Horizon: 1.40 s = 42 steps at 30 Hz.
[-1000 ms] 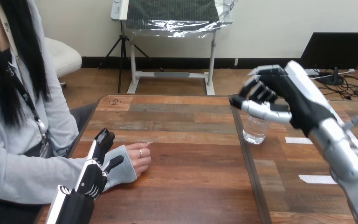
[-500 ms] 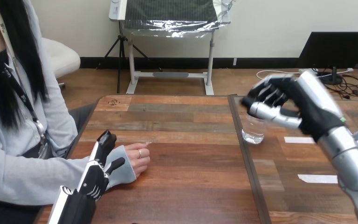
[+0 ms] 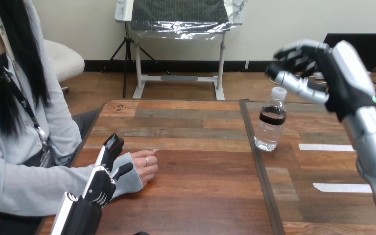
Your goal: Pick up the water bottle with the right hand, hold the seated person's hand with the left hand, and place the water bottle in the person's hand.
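A clear water bottle (image 3: 270,122) with a white cap and a dark label band stands upright near the seam of the wooden table (image 3: 200,196). My right hand (image 3: 323,73) hovers above and to the right of the cap, apart from it, fingers loosely bent and thumb spread, holding nothing. The person's hand (image 3: 146,165) rests palm down on the table at the left. My left hand (image 3: 100,182) is held in the air above the person's grey-sleeved forearm (image 3: 127,174), fingers straight, thumb in the air above the sleeve, not curled round it.
Two white tape strips (image 3: 327,147) (image 3: 341,187) lie on the table's right part. A dark seam (image 3: 259,166) runs front to back just left of the bottle. The person sits close against the table's left edge.
My right hand has risen up and to the right, off the bottle's top, so the cap and label now show. My left hand and the person's hand have stayed put.
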Motion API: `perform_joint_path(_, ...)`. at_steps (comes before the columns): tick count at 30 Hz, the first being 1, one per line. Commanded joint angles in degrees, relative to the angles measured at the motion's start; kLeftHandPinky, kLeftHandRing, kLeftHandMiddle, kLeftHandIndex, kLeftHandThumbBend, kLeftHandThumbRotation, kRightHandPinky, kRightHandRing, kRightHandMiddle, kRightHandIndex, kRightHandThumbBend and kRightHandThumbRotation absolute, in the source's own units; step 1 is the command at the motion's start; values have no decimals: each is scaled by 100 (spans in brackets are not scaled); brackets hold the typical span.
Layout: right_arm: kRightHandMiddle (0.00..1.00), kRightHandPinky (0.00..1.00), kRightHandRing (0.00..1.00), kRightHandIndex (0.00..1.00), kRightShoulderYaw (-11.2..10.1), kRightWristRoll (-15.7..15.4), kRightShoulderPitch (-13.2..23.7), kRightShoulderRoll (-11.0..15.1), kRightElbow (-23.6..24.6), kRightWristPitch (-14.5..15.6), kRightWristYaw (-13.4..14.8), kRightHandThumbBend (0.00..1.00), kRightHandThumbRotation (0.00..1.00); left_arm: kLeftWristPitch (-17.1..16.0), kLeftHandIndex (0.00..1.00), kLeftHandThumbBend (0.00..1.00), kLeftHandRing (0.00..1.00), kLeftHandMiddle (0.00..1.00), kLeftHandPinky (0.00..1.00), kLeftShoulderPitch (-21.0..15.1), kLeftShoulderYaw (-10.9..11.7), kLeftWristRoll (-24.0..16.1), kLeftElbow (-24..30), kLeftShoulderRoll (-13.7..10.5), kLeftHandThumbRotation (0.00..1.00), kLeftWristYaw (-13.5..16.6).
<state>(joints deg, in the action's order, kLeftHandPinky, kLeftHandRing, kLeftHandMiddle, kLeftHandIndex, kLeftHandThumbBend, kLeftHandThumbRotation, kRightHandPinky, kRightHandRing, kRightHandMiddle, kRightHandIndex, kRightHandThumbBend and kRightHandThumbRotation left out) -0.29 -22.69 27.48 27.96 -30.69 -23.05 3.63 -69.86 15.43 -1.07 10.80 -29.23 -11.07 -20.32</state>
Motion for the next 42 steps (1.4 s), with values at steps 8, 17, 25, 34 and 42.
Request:
perform_joint_path(8,76,65,73,77,196,-364,2276,112,-2517,-575,1117,84,83,-74,100,100,100,100,88,-448,17,104,86,-54,57,-41)
perform_joint_path(17,79,66,75,80,365,-541,2683,-11,-3412,-619,1513,88,86,-128,100,100,100,100,88,-358,-7,181,110,-84,56,-75)
perform_joint_path(25,80,66,75,83,497,-584,2947,-96,-3907,-544,1680,89,86,-99,100,100,100,100,89,-260,9,179,194,-101,56,-70)
perform_joint_path(34,81,66,75,84,730,-684,3236,-199,-4332,-134,1620,92,89,-159,100,100,100,100,90,-209,14,179,183,-103,56,-72)
perform_joint_path(42,82,68,77,84,877,-709,3394,-282,-4529,258,1369,93,90,-233,100,100,100,100,89,-195,57,100,155,-73,56,-45)
